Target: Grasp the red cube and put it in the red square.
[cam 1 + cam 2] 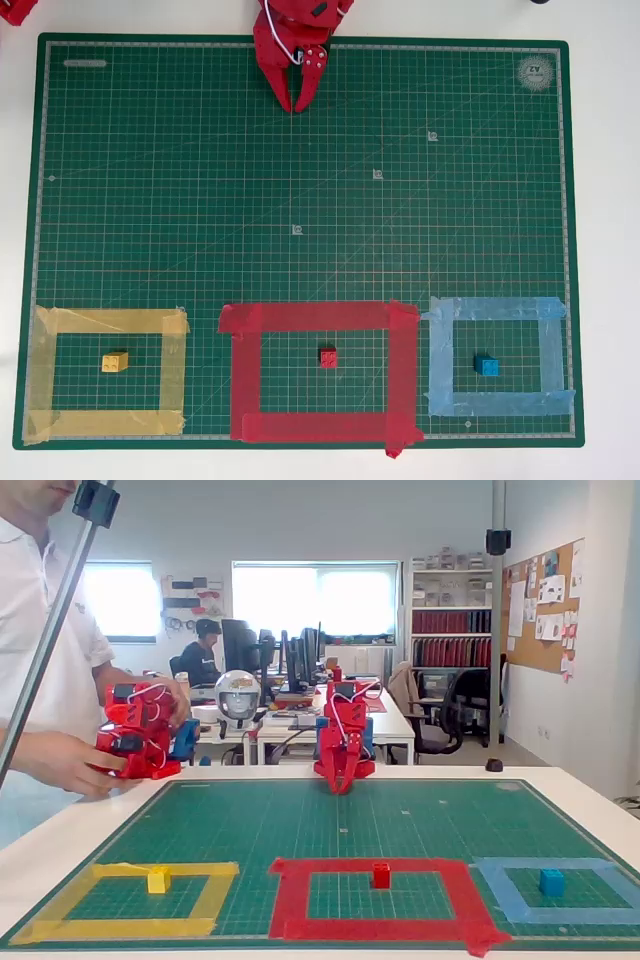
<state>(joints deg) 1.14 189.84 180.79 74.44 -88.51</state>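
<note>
The tiny red cube [328, 358] [381, 875] rests on the green mat inside the red square [245, 370] [290, 895], near its middle. My red gripper [300, 106] [341, 788] hangs at the far top edge of the mat, fingertips together and pointing down at the mat, holding nothing. It is far from the cube, a long way across the mat.
A yellow cube [115, 362] [158, 880] lies in the yellow tape square [175, 370]. A blue cube [487, 365] [552, 882] lies in the light-blue tape square [552, 360]. The green cutting mat [300, 200] covers a white table. A person stands at the left in the fixed view.
</note>
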